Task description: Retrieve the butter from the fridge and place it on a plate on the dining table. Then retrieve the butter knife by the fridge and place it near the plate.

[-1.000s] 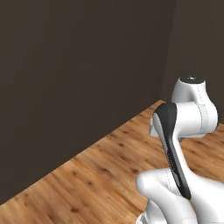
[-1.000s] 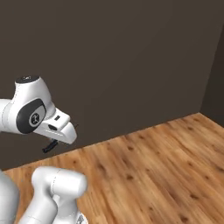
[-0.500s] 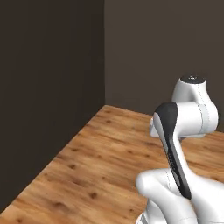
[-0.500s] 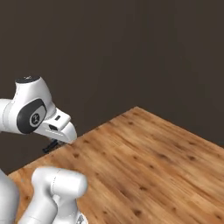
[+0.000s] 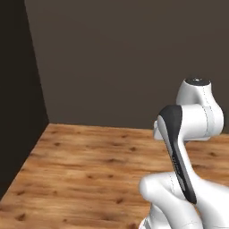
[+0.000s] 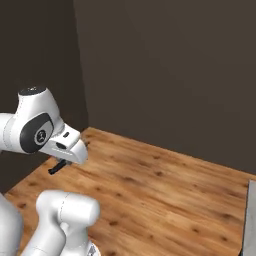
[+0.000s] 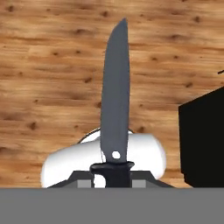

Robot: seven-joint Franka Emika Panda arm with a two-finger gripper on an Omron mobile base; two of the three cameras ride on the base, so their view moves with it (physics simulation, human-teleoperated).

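In the hand view my gripper point(image 7: 111, 180) is shut on the butter knife point(image 7: 115, 96). Its dark handle sits between the fingers and its grey blade points up the picture, over the wooden floor. In the right base view the hand point(image 6: 64, 149) hangs low beside the arm, with a dark piece point(image 6: 58, 167) sticking out beneath it. The butter, the plate, the fridge and the dining table are out of view.
Wooden floor point(image 5: 89, 170) runs ahead to dark walls point(image 6: 165, 70) that meet in a corner point(image 5: 36, 76). A black block point(image 7: 202, 135) stands at the right of the hand view. A grey edge point(image 6: 248, 220) shows at the lower right of the right base view.
The whole scene has slid left in both base views, so the base has turned and the wall corner now sits far left. The arm holds the same pose with the knife.
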